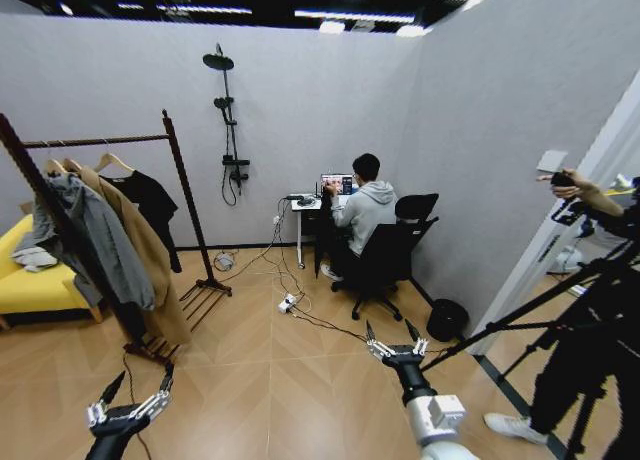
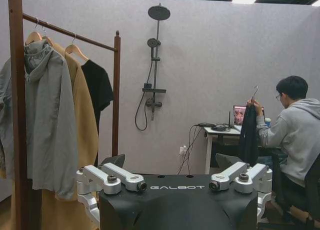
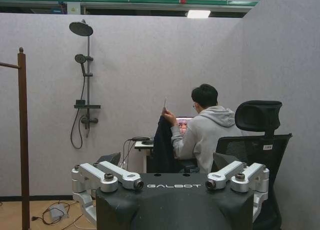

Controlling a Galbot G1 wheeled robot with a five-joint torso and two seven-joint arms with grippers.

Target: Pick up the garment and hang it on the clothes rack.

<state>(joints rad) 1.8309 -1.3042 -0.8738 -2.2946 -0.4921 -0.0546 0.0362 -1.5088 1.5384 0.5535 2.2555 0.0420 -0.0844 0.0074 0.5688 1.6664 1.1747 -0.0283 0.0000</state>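
Your garment (image 2: 248, 132) is not within reach: a seated person's hand (image 2: 255, 106) holds it up by its metal hook beside the small table (image 2: 222, 132) at the far wall, well apart from both arms. Your left gripper (image 1: 128, 400) and right gripper (image 1: 395, 342) hover well above the floor, fingers spread wide and holding nothing. The risk is the floor between: cables and a power strip (image 1: 287, 303) lie across your path and could snag the base. The clothes rack (image 1: 178, 170) already holds a few garments, so a hooked hanger could catch a neighbour.
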